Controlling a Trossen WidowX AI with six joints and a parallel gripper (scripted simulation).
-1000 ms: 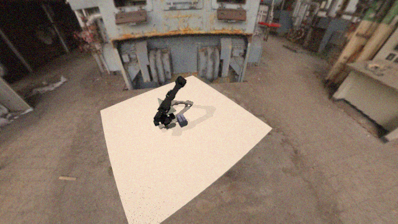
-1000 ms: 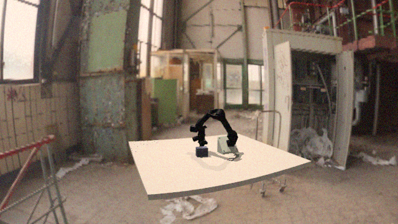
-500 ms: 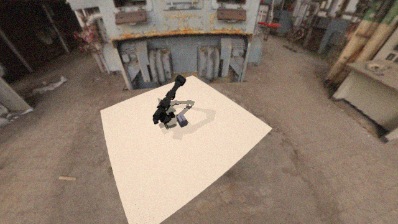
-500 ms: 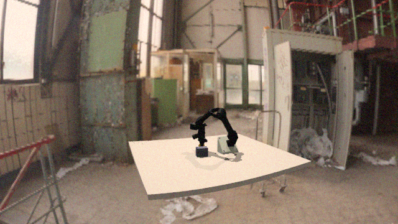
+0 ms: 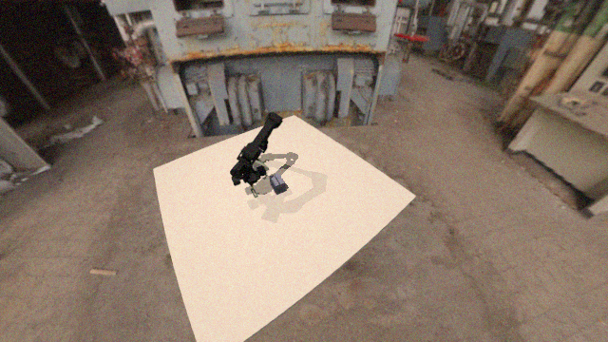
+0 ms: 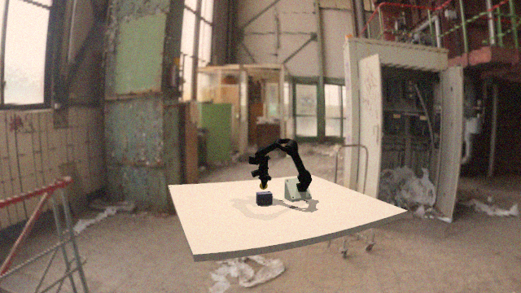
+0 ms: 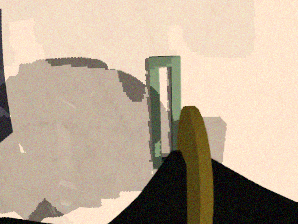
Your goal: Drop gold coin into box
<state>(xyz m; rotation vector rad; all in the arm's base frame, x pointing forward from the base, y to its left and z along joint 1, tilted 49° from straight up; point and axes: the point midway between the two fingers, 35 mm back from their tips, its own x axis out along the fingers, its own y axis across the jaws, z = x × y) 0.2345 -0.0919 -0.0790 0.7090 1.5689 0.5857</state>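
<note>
One pale bench (image 5: 285,247) (image 6: 285,228) fills the middle of this worn industrial hall, red railing (image 6: 34,191) to one side, open cabinet (image 6: 369,102) behind. And the black arm (image 5: 258,140) (image 6: 299,163) arches up and over, wrist pointing down, jaws (image 6: 264,184) closed on the gold coin (image 6: 261,187) (image 7: 200,175)! It's upright, above the grey box (image 5: 278,183) (image 6: 264,198) (image 7: 4,110) in the exterior view, out of the green holder (image 5: 255,194) (image 7: 176,90).

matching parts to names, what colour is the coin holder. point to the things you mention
Green (image 5: 254,193) (image 7: 175,85), seen best in the wrist view.
</note>
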